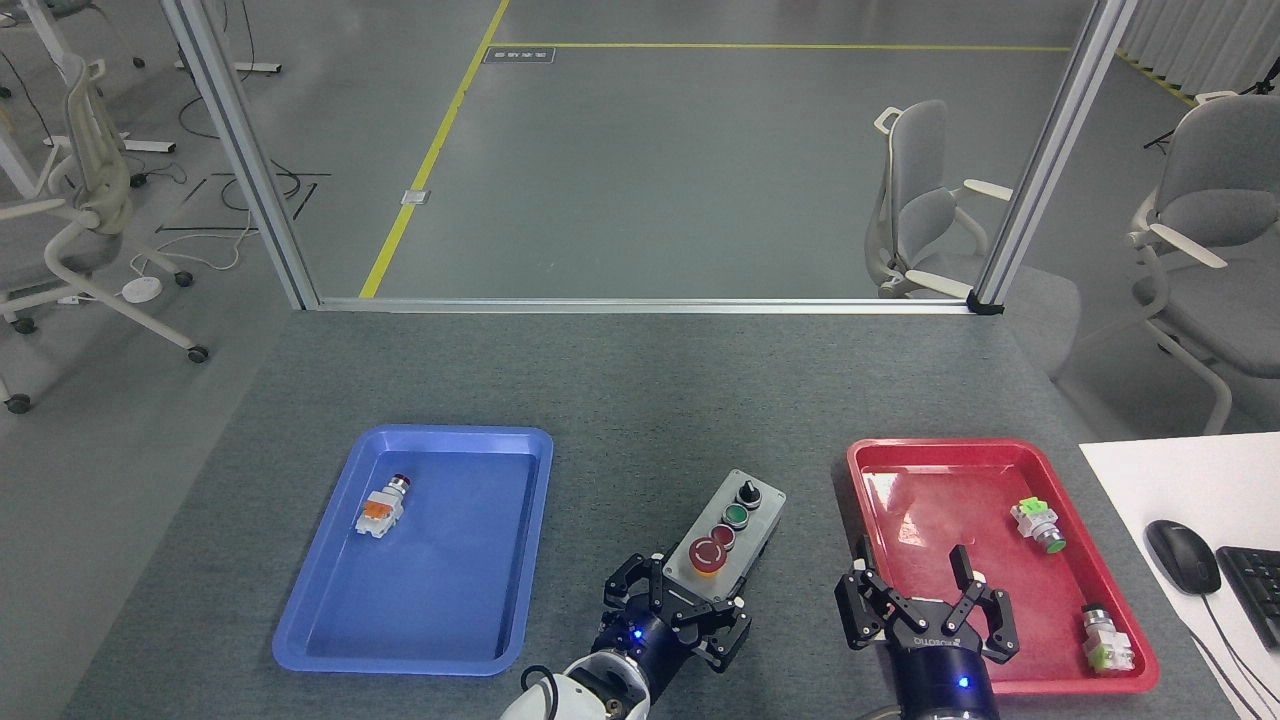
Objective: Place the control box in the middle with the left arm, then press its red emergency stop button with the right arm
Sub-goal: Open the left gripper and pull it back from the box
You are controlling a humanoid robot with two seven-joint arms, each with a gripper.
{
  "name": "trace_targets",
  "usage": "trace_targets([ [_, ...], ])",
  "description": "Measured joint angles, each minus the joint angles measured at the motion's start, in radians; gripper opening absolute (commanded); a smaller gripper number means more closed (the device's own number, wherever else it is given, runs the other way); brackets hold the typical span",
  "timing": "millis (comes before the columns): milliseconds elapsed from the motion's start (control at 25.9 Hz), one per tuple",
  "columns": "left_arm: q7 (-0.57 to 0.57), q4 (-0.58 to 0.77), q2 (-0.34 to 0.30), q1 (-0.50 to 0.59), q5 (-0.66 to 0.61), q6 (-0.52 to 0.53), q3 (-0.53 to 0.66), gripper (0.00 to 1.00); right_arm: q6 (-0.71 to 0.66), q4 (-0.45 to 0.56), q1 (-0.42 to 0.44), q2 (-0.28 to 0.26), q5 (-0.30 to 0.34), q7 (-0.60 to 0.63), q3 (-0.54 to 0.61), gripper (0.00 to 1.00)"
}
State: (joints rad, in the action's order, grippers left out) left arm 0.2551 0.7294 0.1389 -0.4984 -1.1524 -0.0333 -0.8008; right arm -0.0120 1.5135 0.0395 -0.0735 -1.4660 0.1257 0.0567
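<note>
Your left gripper [690,605] is clamped on the near end of the control box [728,531], one finger on each long side. The box lies on the grey table [640,390] between the blue tray [420,550] and the red tray [990,560], near the table's front edge, with its far end angled to the right. Its top faces up and shows, from far to near, a black knob [748,493], a green button [736,515], a small red button [722,537] and the big red stop button [709,555].

Your right gripper [915,590] has its fingers spread and holds nothing. It sits over the near left corner of the red tray, just right of the box.

The blue tray holds one loose switch [381,508]. The red tray holds two: one [1038,527] at mid-right, one [1104,640] in the near right corner.
</note>
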Motion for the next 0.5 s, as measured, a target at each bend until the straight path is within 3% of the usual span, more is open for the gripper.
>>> trace_targets([
  [193,0.000,0.000,-0.001,0.000,0.005,-0.009,-0.002,0.93,-0.002,-0.004,-0.007,0.006,-0.006,0.000,-0.003,0.97],
  [502,0.009,0.010,-0.001,0.001,0.005,-0.037,-0.006,0.98,-0.004,-0.007,-0.007,0.008,-0.009,-0.001,-0.010,0.97],
])
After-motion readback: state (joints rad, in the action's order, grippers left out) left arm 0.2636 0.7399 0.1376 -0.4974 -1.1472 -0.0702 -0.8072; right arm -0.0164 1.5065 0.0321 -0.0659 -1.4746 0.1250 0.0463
